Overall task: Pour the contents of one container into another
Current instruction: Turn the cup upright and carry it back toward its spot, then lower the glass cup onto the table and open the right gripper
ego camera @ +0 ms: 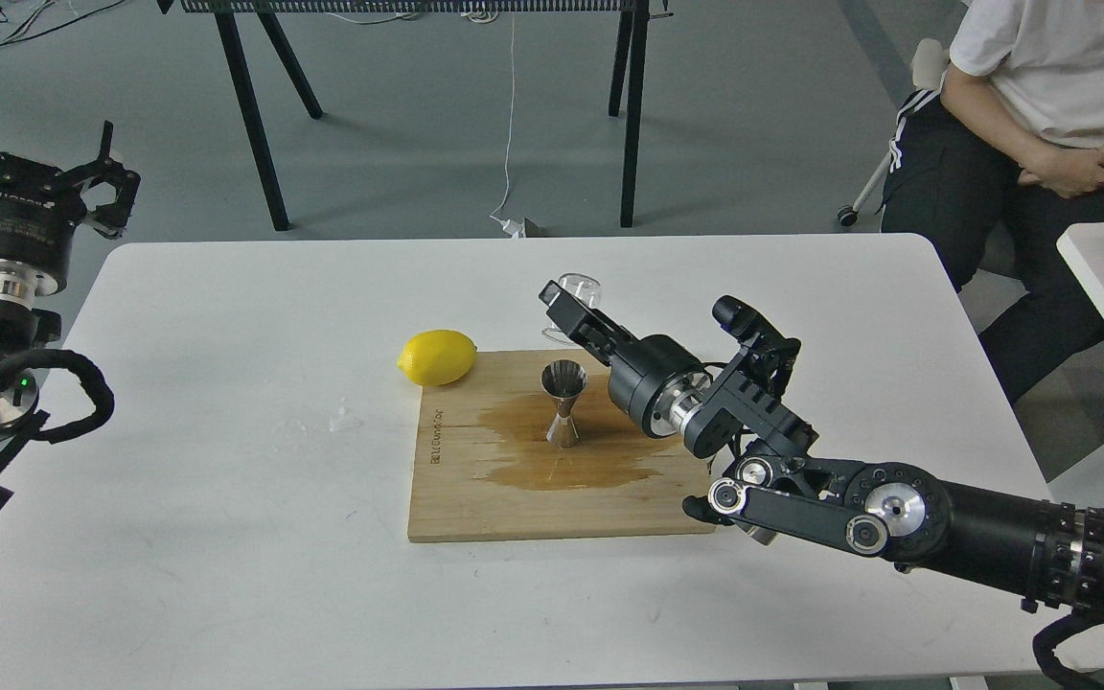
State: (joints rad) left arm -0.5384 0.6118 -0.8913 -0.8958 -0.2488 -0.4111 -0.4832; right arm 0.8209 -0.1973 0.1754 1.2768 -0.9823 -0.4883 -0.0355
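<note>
Right fingers (566, 309) pinch the clear cup (579, 287).

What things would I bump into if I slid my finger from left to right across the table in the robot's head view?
Little clear splash of water on the white table → yellow oval lemon → shiny steel hourglass-shaped jigger standing on the wet wooden board → black right end effector gripping the tiny clear cup.
</note>
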